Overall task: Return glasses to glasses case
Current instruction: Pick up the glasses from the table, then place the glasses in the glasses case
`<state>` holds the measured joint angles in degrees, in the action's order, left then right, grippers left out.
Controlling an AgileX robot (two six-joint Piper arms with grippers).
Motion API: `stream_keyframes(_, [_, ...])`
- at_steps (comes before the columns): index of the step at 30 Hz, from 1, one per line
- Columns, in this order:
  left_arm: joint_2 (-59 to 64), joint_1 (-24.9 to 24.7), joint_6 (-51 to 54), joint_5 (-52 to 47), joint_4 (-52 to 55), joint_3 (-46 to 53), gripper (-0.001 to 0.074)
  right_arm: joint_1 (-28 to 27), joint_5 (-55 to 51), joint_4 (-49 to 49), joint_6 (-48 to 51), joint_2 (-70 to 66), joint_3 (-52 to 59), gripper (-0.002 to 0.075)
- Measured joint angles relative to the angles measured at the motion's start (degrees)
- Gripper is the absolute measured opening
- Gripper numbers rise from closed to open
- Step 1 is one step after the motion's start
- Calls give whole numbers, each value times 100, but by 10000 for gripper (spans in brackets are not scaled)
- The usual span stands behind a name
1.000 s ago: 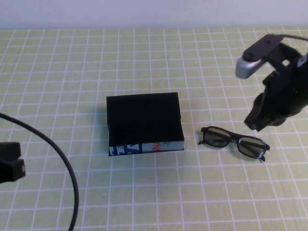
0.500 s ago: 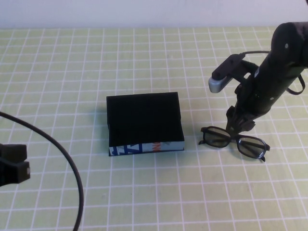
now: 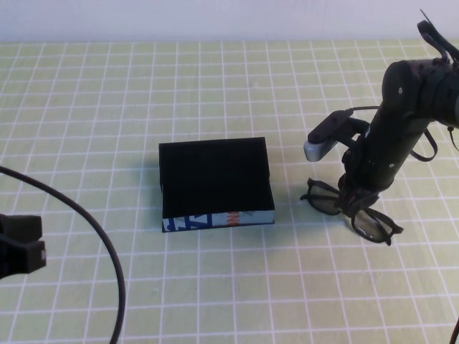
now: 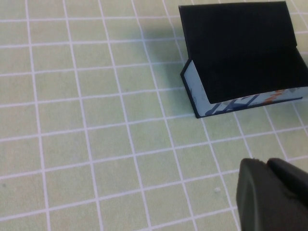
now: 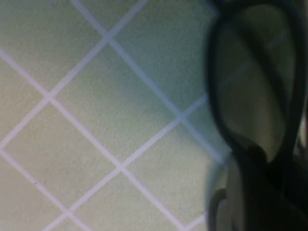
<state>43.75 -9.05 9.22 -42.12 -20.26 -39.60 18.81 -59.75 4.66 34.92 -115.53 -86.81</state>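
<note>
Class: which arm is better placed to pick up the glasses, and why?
Right. The right gripper is down at the middle of the glasses, right of the case. The left gripper sits far off near the table's left edge.

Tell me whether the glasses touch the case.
Apart. The high view shows bare mat between the glasses and the case; the right tool is down on the glasses.

Right gripper point(image 3: 356, 203) down on the glasses point(image 3: 351, 212) at the bridge — finger state unclear. Glasses case point(image 3: 214, 183) open on green grid mat point(image 3: 215, 86), well left of the glasses. Left gripper point(image 3: 20, 244) at the near-left edge — parked.
</note>
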Motion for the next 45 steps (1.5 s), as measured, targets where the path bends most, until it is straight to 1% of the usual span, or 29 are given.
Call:
stream_keyframes(2, [0, 0, 0, -13, 0, 0, -3, 0, -88, 0, 24, 0, -97, 45])
stream_keyframes(3, [0, 0, 0, -13, 0, 0, -3, 0, -136, 0, 49, 0, -171, 32])
stream_keyframes(7, [0, 0, 0, -25, 0, 0, -3, 0, -396, 51, 116, 0, -619, 25])
stream_keyframes(10, [0, 0, 0, -25, 0, 0, -3, 0, -679, 310, 267, -2, -1119, 25])
stream_keyframes(12, [0, 0, 0, -25, 0, 0, -3, 0, -883, 677, 495, -2, -1498, 25])
stream_keyframes(16, [0, 0, 0, -25, -21, 0, -3, 59, -987, 1712, 1149, -2, -2099, 25])
stream_keyframes(18, [0, 0, 0, -14, -21, 0, -3, 175, -1001, 1949, 1345, -2, -2333, 25])
stream_keyframes(23, [0, 0, 13, 19, -21, 0, -3, 764, -1013, 1847, 1604, -97, -2860, 25])
stream_keyframes(29, [0, 0, 13, 59, -23, 0, -3, 1418, -976, 1281, 1871, -551, -3143, 24])
stream_keyframes(35, [0, 0, 13, 84, -44, 0, -3, 1544, -950, 1265, 2436, -1076, -3143, 24])
stream_keyframes(45, [0, 0, -127, 84, -44, 0, -3, 1544, -862, 1176, 2514, -1425, -3143, 24])
